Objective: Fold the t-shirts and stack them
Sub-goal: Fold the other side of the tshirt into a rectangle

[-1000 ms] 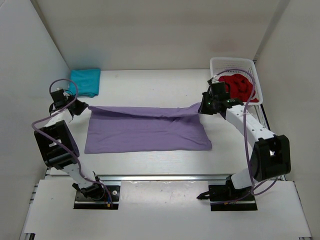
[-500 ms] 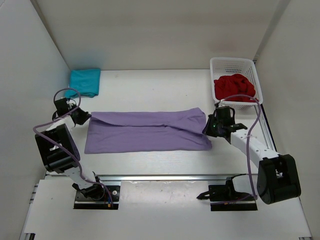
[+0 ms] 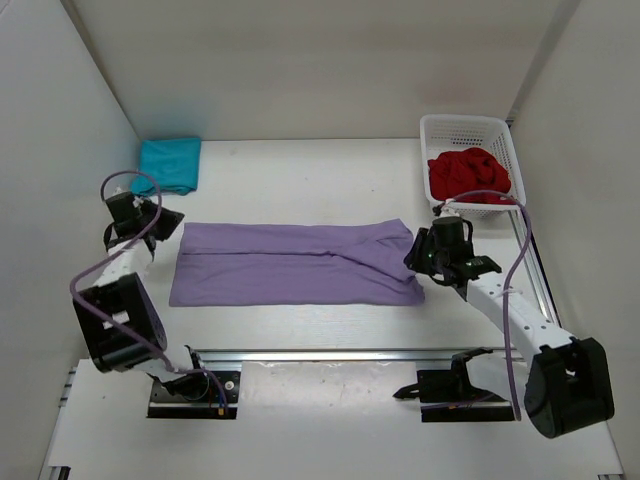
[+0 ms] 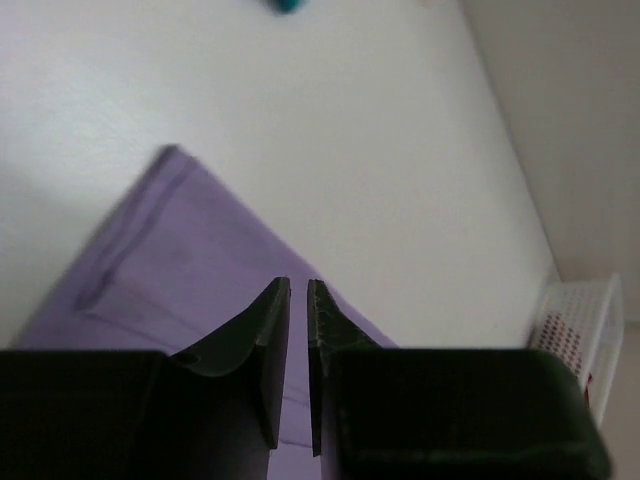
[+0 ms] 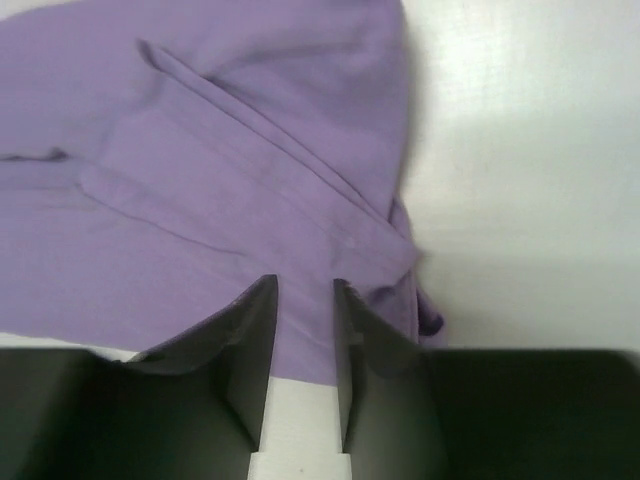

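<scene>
The lavender-purple t-shirt (image 3: 295, 263) lies flat on the table, folded into a long band. My left gripper (image 3: 168, 222) hovers just off its far left corner. In the left wrist view its jaws (image 4: 297, 285) stand slightly apart with nothing between them, and the purple cloth (image 4: 170, 260) is below. My right gripper (image 3: 417, 257) is over the shirt's right end. Its jaws (image 5: 305, 285) are open and empty above the cloth's near edge (image 5: 230, 170). The teal t-shirt (image 3: 170, 163) lies folded at the back left. The red t-shirt (image 3: 468, 175) sits bunched in the basket.
The white lattice basket (image 3: 465, 121) stands at the back right, close behind the right arm, and also shows in the left wrist view (image 4: 585, 320). White walls enclose the table on three sides. A metal rail (image 3: 330, 355) runs along the near edge.
Both grippers carried the shirt's lifted far edge toward the front and laid it down, then let go. Their jaws have parted and the left gripper has drawn back a little.
</scene>
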